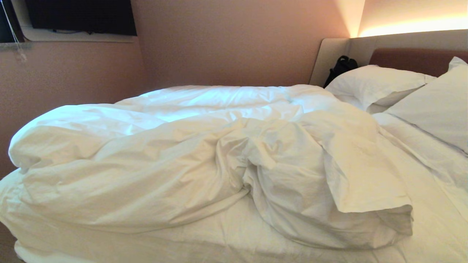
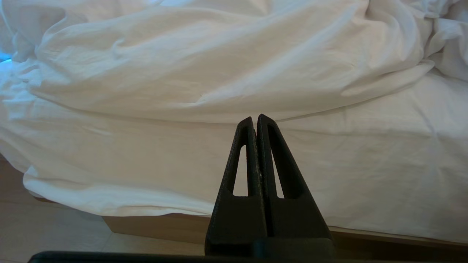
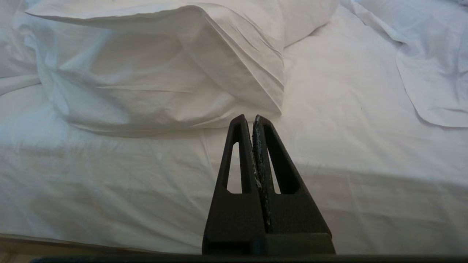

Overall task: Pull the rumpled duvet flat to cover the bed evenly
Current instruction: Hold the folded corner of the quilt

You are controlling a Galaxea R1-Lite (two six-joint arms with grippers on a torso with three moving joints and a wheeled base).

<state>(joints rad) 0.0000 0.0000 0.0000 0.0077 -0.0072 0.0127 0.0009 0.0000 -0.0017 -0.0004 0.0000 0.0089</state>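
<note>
Head view is showing the duvet lying bunched in a long heap across the middle of the bed, pulled away from the near edge and from the pillows by the headboard. A folded-over corner is sagging on the near right of the heap, and bare sheet is showing in front of it and on toward the pillows.

Neither arm is appearing in that view. The left hand is hovering clenched and empty just short of the mattress side, pointing at the heap's near fold. The right hand is likewise clenched on nothing, aimed at the sheet below the folded corner.

The step ahead is judged to be the first grab. Doing it well likely means loosening both hands, taking the near hem at two well-separated spots, pinching the thick cover rather than the sheet beneath, and drawing it out level so the filling is not dragging into a new ridge. Lifting the folded corner first should be freeing the rest.

Much is staying uncertain. The far side of the duvet is hiding behind its own bulk, so how much is hanging toward the wall cannot be told. The bed's foot end is running out of the picture on the left, and its wooden base is showing only as a strip. A dark object beside the headboard is too dim to identify.
</note>
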